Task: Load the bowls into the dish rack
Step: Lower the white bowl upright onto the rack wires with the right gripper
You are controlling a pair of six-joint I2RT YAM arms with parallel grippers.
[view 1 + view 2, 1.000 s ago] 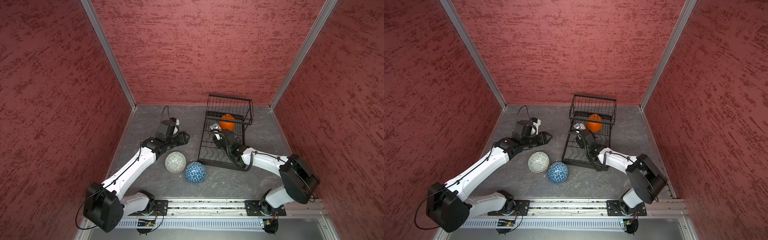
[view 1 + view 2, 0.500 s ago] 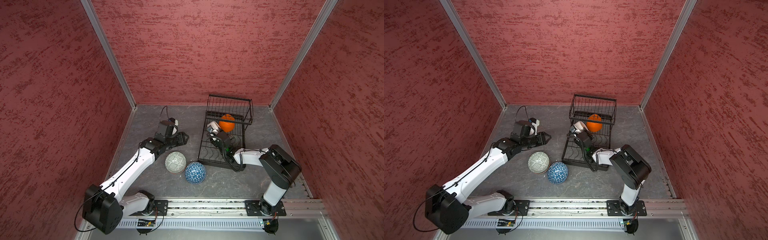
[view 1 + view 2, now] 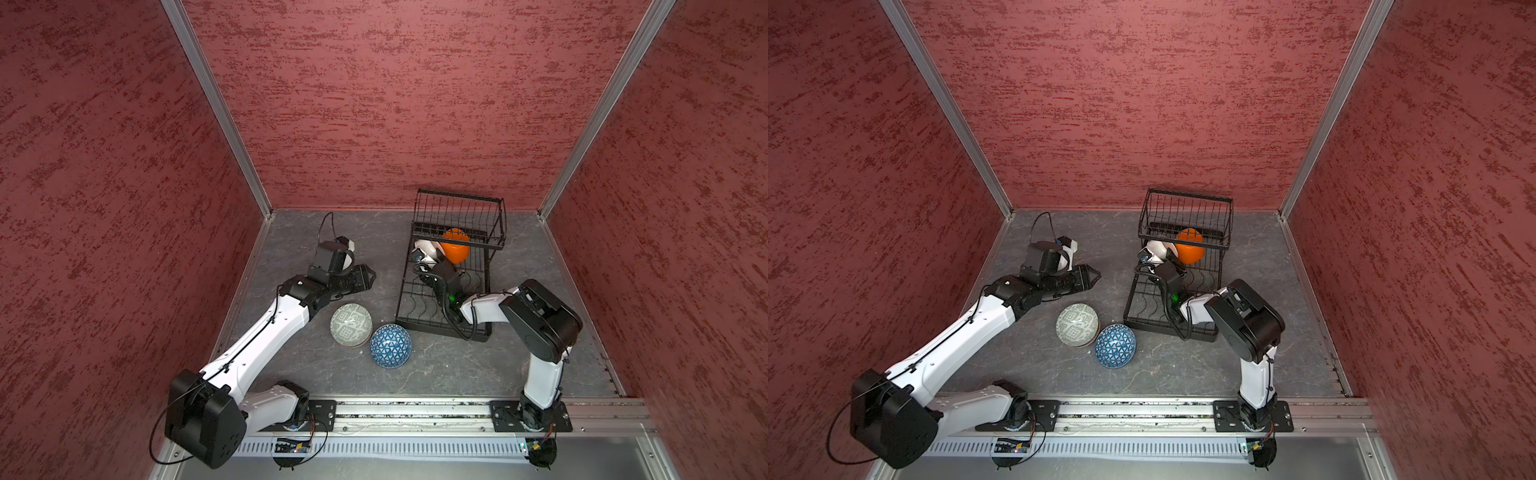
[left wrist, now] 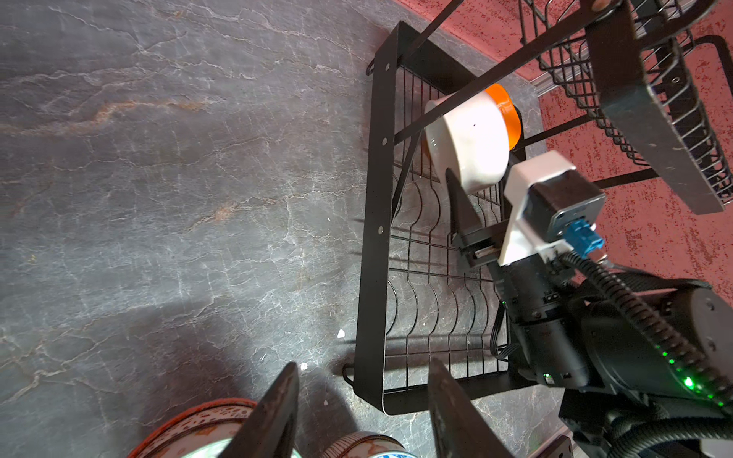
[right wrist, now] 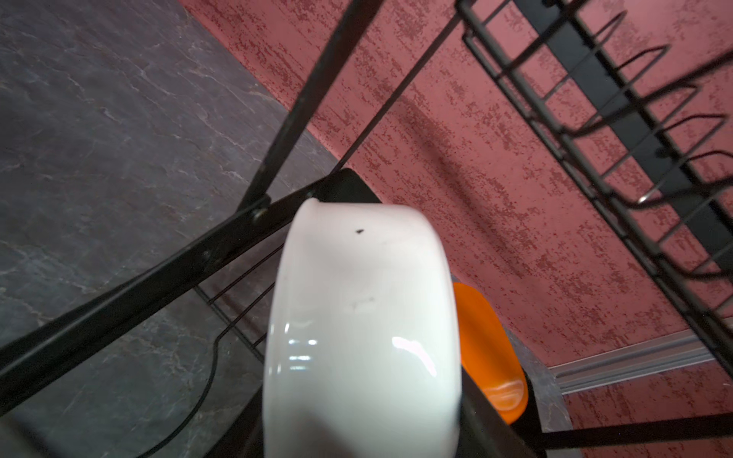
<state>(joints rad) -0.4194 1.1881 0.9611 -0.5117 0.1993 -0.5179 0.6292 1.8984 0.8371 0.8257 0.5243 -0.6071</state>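
Though glossy, white bowl (image 5: 365,325) on edge beside orange bowl (image 5: 492,357)

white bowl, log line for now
right gripper: shut on white bowl, on edge in dish rack beside orange bowl | left gripper: open, empty | grey-green bowl, blue bowl: on table

- The dish rack (image 3: 428,327) is black wire, with wavy dividers on its base and a raised basket at its far end.
- The orange bowl (image 3: 456,249) stands on edge inside it, under the basket.
- The white bowl (image 3: 424,247) stands on edge against the orange one.
- The grey-green bowl (image 3: 351,325) and the blue bowl (image 3: 390,346) stand upright on the tabletop, touching, near its left front corner.
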